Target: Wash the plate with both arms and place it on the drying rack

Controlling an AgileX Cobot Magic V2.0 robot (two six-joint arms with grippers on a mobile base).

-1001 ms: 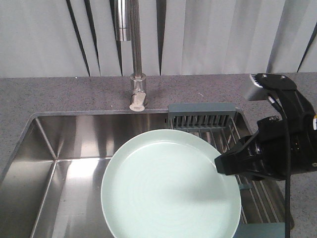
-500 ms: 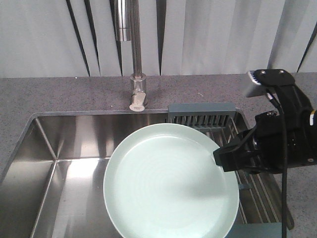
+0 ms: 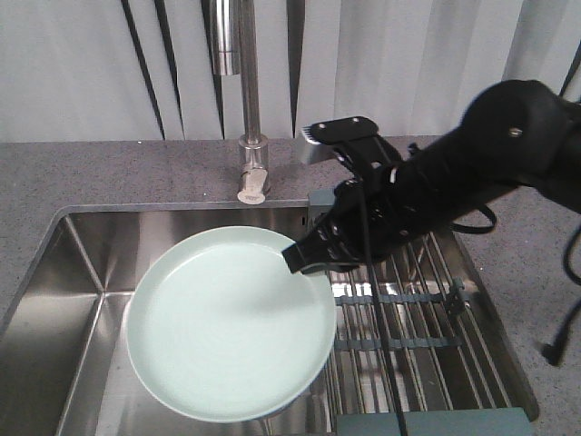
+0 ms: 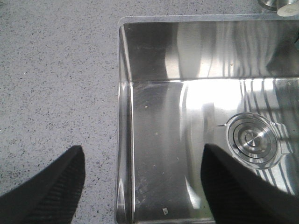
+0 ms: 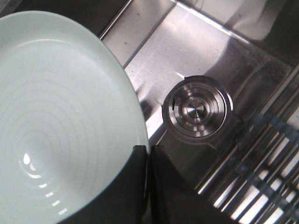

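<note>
While the right gripper [image 3: 304,259] is clamped on one edge of the mint-green plate [image 3: 231,322], I record the plate as hanging face-up over the steel sink basin [image 3: 82,263], left of the drying rack [image 3: 427,300] and clear of it. The right wrist view shows both fingers pinching only a narrow strip of rim, so nearly the whole plate overhangs the grip. The left gripper [image 4: 142,184] is spread wide and empty above the basin's left edge and the countertop [image 4: 56,70], giving no support. My main concern is slippage: the glaze is glossy, and water from the faucet [image 3: 250,91] would likely reduce friction, letting the plate pivot or drop onto the drain [image 5: 197,111]. A secondary concern is the black cable [image 3: 383,363] trailing over the rack rods, which could snag.
</note>
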